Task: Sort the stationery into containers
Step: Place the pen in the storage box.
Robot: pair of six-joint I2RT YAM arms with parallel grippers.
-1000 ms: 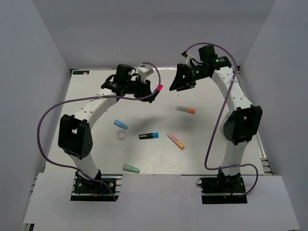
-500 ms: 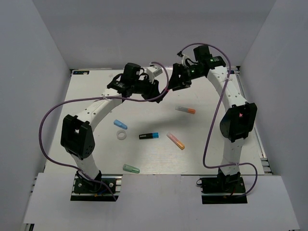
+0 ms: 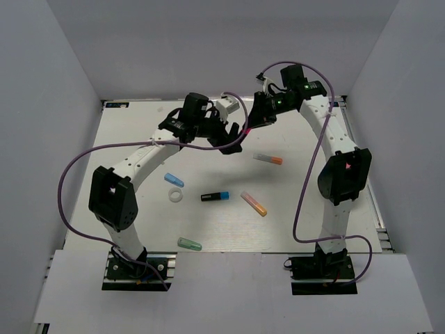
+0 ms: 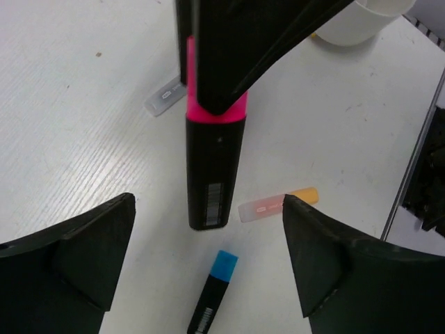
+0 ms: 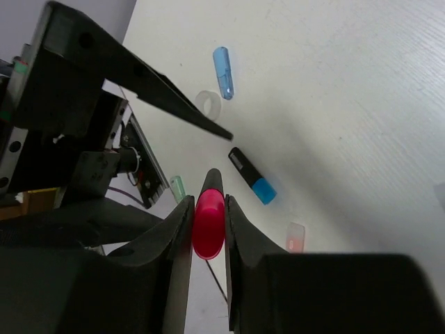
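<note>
The left end effector [image 4: 208,209] is released, its jaws spread wide and touching nothing. Between them, lifted off the worktop [image 4: 69,104], hangs the marker [image 4: 214,167], a short black barrel with a barcode label and a bright pink end. It looks light, stiff and smooth, so it is likely to swivel if pinched at a tip. A hold across the barrel's middle seems best. The right end effector [image 5: 208,203] is clenched on the pink end.

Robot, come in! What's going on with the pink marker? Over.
Left gripper open, astride pink marker, not touching. Right gripper shut on its pink end. White cup nearby. Over.
</note>
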